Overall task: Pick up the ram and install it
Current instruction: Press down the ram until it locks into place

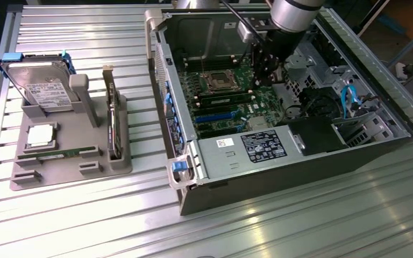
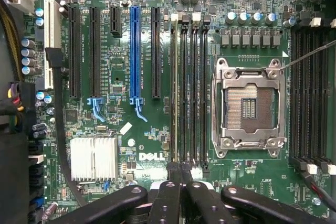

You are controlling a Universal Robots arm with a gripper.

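Note:
A long green ram stick (image 1: 59,153) lies flat in the grey tray (image 1: 63,176) at the exterior view's left. A second one like it, also a ram stick (image 1: 225,100), stands in a memory slot of the motherboard inside the open computer case. The wrist view shows this stick edge-on (image 2: 175,93), in the slot farthest from the processor socket (image 2: 249,108). My gripper (image 1: 262,75) hangs above the board beside the socket. Its black fingers (image 2: 169,198) are shut together, with their tips (image 2: 181,174) over the end of the slot row. I see nothing held between them.
The tray also carries a hard drive (image 1: 41,86), a square silver chip (image 1: 40,134) and an upright dark expansion card (image 1: 112,118). The case walls (image 1: 170,97) ring the motherboard. Black cables and a blue cable (image 1: 346,99) sit at the case's right.

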